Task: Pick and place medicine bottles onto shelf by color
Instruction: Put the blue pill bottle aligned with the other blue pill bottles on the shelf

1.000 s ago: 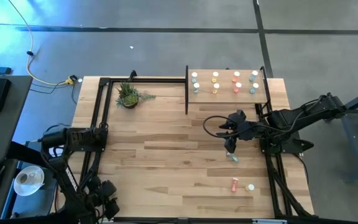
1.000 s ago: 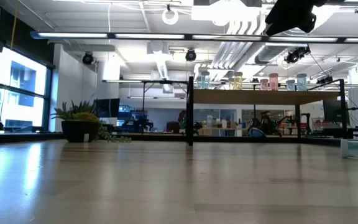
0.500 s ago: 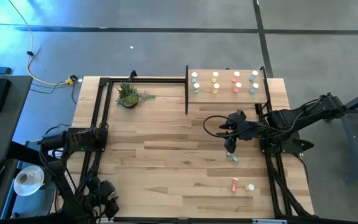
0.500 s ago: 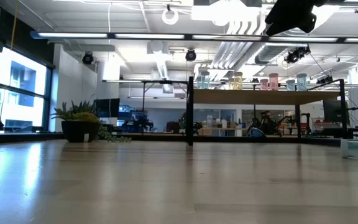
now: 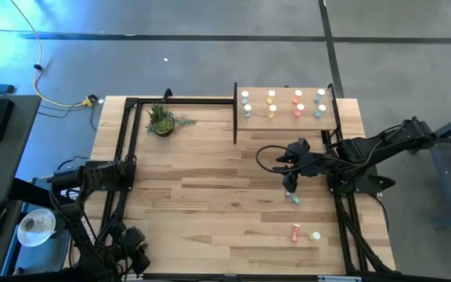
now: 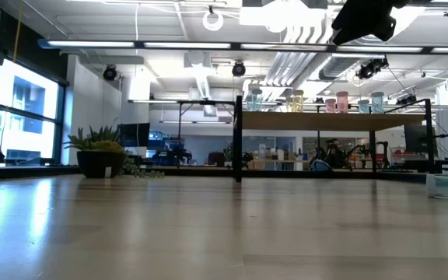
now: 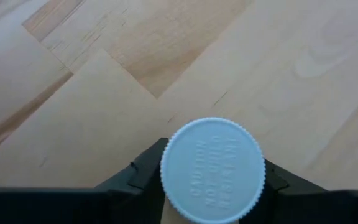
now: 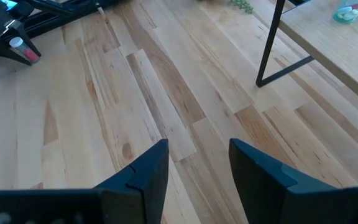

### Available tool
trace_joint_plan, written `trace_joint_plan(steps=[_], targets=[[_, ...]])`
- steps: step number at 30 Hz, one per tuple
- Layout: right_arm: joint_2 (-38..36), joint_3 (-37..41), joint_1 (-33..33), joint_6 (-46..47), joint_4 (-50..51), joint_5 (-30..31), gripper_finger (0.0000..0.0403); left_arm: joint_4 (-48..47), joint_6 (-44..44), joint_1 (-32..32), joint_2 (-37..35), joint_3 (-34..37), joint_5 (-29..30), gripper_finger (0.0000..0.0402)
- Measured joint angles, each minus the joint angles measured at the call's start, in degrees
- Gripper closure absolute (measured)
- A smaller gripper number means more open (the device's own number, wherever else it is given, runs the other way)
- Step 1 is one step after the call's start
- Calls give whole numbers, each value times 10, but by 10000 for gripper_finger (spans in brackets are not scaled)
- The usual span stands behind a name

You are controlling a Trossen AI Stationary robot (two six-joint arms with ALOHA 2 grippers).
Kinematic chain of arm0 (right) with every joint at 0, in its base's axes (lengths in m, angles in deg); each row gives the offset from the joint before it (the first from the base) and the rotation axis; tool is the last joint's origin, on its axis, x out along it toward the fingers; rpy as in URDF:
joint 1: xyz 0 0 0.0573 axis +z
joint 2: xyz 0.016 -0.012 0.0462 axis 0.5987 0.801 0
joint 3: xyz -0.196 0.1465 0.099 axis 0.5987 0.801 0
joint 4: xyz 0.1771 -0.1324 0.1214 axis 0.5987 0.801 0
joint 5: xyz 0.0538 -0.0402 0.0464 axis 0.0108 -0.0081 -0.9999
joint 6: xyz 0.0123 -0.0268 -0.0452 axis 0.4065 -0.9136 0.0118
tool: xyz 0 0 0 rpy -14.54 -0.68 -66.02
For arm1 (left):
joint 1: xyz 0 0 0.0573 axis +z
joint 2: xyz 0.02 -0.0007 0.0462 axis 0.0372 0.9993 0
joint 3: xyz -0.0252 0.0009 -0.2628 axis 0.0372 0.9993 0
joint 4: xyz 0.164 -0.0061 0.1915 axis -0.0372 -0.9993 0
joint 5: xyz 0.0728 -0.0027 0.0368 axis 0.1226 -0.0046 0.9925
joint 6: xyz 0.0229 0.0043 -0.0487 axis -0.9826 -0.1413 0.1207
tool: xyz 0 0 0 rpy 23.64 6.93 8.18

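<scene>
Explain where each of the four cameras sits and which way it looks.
High view: above the table, straight down; both arms show.
Low view: at tabletop height, level toward the room; a dark arm part shows on top.
Left wrist view: on the left arm, facing the tabletop; its jaws clamp a white-capped bottle.
Right wrist view: on the right arm, across the table; its open jaws show.
High and low views share the shelf and potted plant.

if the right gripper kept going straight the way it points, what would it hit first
Probably bare tabletop. The open right gripper points down across empty planks; the shelf leg stands off to one side, though depth is unclear.
</scene>
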Motion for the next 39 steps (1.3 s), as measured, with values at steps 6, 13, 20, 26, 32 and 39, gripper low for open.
trace_joint_plan(steps=[6,13,20,26,32,39], targets=[[0,0,0,0,0,0,243,4,-8,0,1,0,9,303],[0,0,0,0,-3,0,243,4,-17,3,0,0,20,304],[0,0,10,-49,-58,-36,243,12,-105,46,-33,-3,58,305],[0,0,26,-87,-100,-95,243,20,-258,121,-84,-3,58,304],[0,0,31,-102,-110,-139,243,43,-443,214,-140,-3,54,304],[0,0,30,-150,-113,-150,243,121,-702,334,-182,-3,18,304]])
